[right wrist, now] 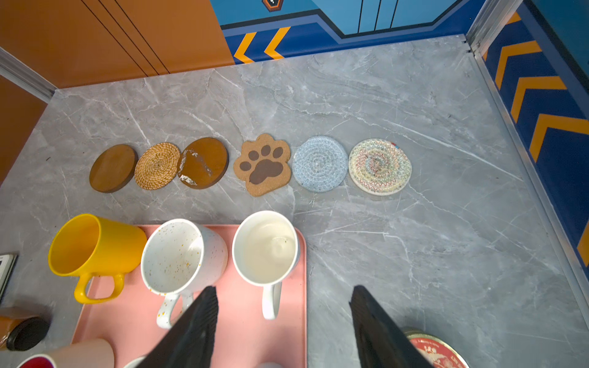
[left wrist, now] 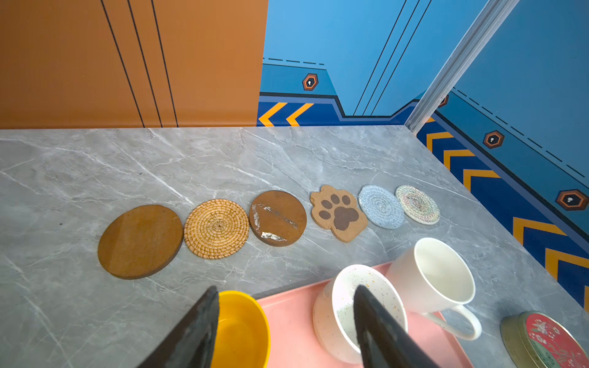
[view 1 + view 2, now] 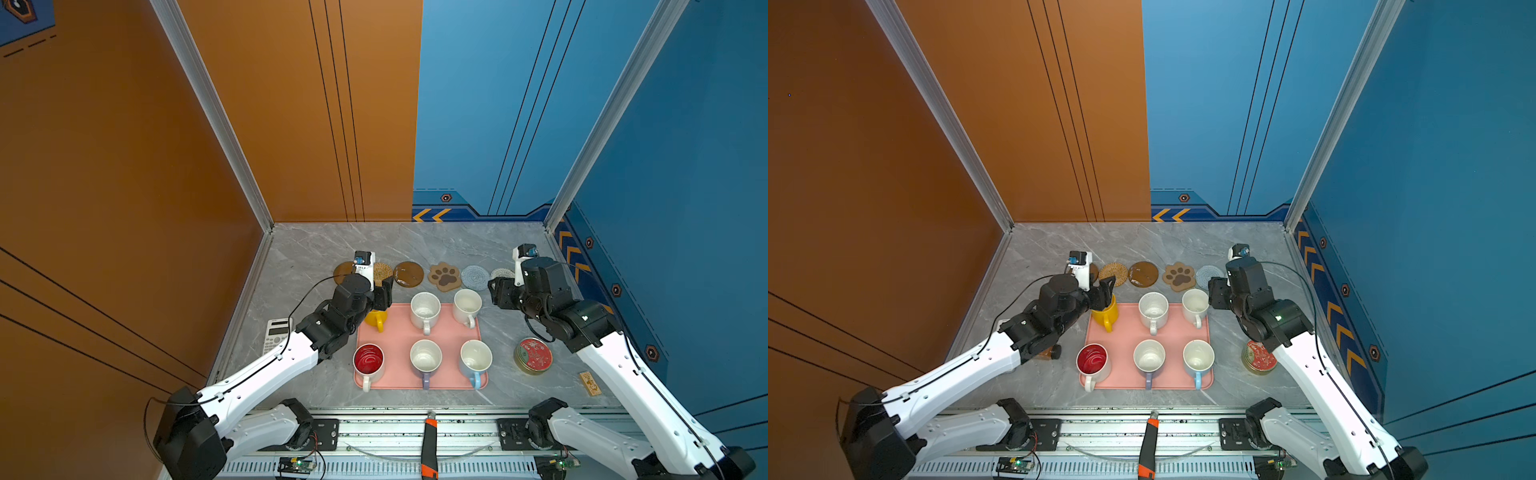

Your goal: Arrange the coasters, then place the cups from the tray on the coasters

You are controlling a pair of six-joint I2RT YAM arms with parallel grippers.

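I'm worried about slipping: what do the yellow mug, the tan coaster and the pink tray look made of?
Yellow mug: likely glazed ceramic, soft sheen. Tan coaster: woven rattan or straw, matte, coiled strands. Pink tray: perhaps silicone or plastic, smooth matte.

Ahead of me, six coasters [image 1: 264, 164] lie flat in one row, side by side. Nearer, my pink tray [image 3: 397, 334] carries six upright mugs [image 3: 425, 309] in two rows, handles toward me.

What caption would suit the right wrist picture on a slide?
Open right gripper faces six lined-up coasters, with mugs standing on the pink tray.
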